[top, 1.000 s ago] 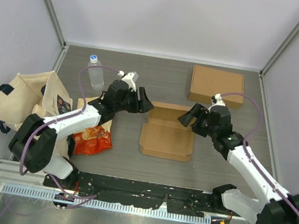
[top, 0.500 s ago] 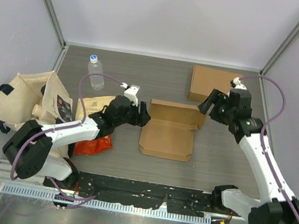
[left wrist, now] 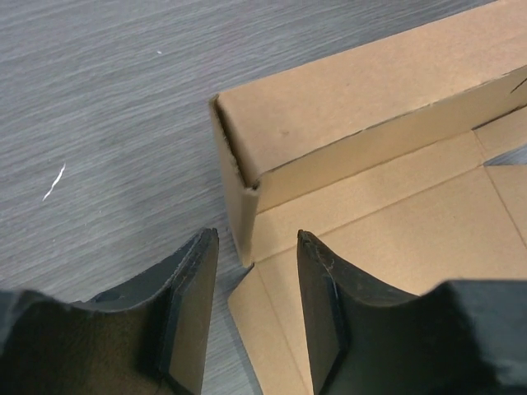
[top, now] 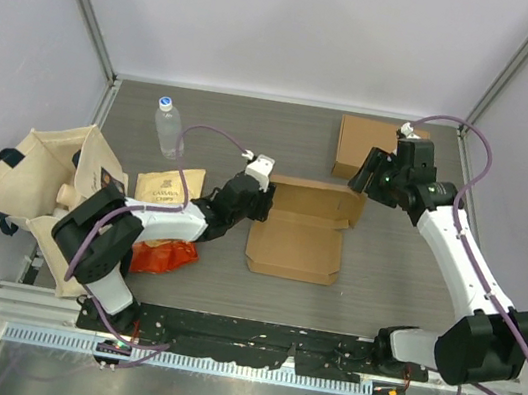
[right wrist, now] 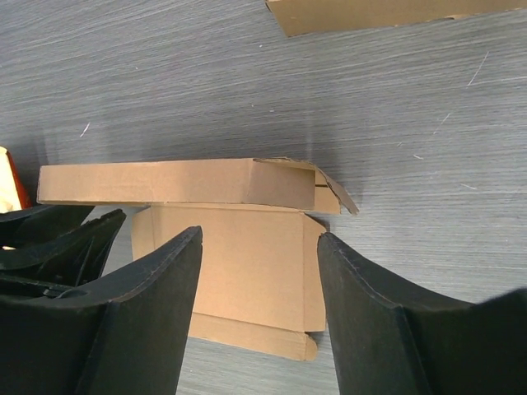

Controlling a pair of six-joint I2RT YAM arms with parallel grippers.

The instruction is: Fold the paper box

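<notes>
Paper box [top: 299, 229] is lying part-folded on the table [top: 404, 272] — base panel flat, rear wall standing upright with its end flaps turned in, front edge unfolded. The left gripper [left wrist: 255, 243] is sitting low at the box's left rear corner. That corner is standing just beyond the gap between its jaws, which are spread and gripping nothing. The right gripper [right wrist: 259, 239] is hovering near the box's right rear corner, tilted down — jaws spread wide, the box showing beneath and between them, not gripped.
</notes>
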